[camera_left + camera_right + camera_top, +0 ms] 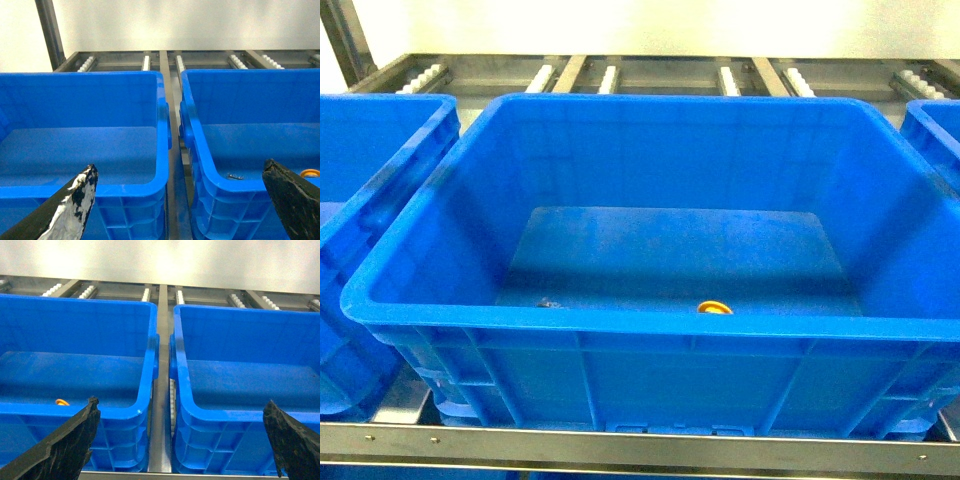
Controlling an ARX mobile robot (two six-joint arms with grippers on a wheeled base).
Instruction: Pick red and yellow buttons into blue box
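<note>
The blue box (620,322) fills the middle of the head view. The yellow button (714,307) lies on its floor against the near wall, with only its yellow cap showing over the rim. The left wrist view shows that cap (310,173) in the right-hand crate (200,135). In the right wrist view it (62,401) sits in the left-hand crate (145,385). The red button is out of view. My left gripper (180,166) and right gripper (181,402) both stand open and empty, in front of the crates' near walls. Neither gripper shows in the head view.
A small dark metal bit (548,302) lies on the box floor near the front left. More blue crates stand at the left (380,200) and right (932,125). All rest on a metal roller rack (620,445) with rails between them (161,390). A pale wall stands behind.
</note>
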